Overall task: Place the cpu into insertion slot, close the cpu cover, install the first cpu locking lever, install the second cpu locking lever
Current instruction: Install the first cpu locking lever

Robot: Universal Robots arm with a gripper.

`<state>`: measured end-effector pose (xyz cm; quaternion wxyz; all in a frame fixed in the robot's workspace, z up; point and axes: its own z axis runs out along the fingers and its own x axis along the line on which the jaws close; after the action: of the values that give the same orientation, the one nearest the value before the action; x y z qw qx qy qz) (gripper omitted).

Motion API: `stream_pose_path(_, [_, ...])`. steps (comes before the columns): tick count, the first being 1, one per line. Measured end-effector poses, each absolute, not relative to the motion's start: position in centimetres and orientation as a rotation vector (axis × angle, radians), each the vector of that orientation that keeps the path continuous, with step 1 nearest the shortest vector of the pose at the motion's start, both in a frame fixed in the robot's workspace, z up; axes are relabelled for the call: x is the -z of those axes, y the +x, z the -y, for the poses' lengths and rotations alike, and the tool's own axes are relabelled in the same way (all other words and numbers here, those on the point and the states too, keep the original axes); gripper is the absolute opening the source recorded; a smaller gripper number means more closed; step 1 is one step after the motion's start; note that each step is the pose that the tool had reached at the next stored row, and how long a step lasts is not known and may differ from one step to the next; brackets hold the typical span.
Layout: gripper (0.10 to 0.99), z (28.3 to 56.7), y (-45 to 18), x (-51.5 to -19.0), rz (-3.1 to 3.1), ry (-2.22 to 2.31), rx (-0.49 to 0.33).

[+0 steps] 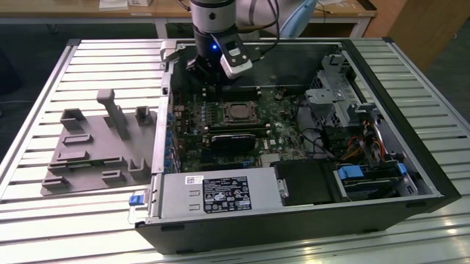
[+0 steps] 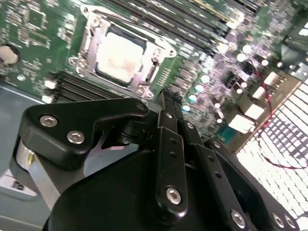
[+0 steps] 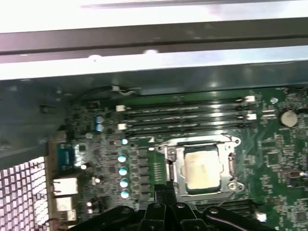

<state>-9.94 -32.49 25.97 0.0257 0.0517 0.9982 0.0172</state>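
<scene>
Single arm (image 1: 212,14) stands near vertical at top of exterior view, wrist pointing straight down, small blue light on its side. Black gripper (image 1: 208,78) hangs under wrist, tips lowest. In both wrist views gripper (image 2: 168,96) (image 3: 163,186) has fingers (image 2: 168,134) pressed together at tips, nothing between them, linkage bars folded inward

Even room light; glare washes cpu (image 2: 118,55) top; case (image 1: 294,231) interior dim.

Dull pale metal on the cpu (image 3: 203,168); brighter metal on the cpu cover (image 3: 202,143) around it; glossy green circuit board (image 3: 274,159); matt grey plastic fixture (image 1: 103,143) at nine o'clock of the black case (image 1: 294,225), exterior view.
</scene>
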Motion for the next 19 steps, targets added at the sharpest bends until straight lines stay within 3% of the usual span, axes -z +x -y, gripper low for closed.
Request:
stream_pose_path(14, [0.106,32.5,-11.4,-25.9,-3.086,0.162,-0.116])
stream_pose_path(19, [0.106,32.5,-11.5,-25.7,-3.084,0.164,-0.205])
